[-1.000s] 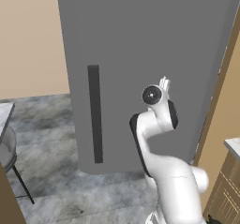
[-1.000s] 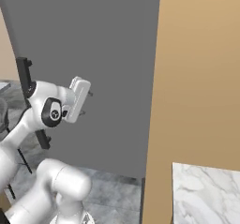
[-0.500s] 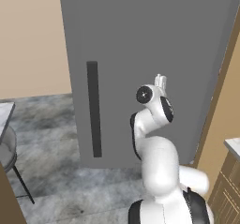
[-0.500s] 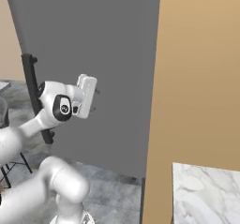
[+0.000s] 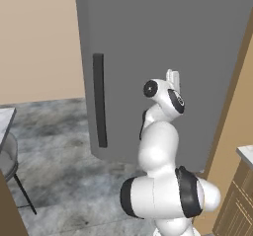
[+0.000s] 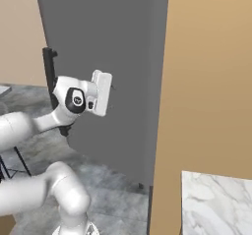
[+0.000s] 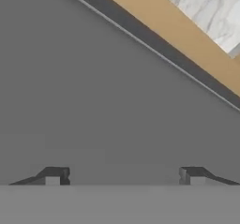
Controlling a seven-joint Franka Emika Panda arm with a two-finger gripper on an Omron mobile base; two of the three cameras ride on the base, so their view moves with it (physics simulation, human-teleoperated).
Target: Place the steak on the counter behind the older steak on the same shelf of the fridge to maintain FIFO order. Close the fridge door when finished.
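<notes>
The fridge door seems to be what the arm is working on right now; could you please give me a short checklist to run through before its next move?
1. Gripper empty, fingers apart: ok, nothing between them in the hand view.
2. Gripper aimed at the fridge door: ok, the hand view faces its flat grey panel.
3. Contact with the panel: cannot tell.
4. Door fully shut against the wood side panel: cannot tell; a dark edge shows along the seam.
5. Door handle free of the arm: ok, it stands off to the side.
6. Steak placed on its shelf: cannot tell, the interior is hidden.
</notes>
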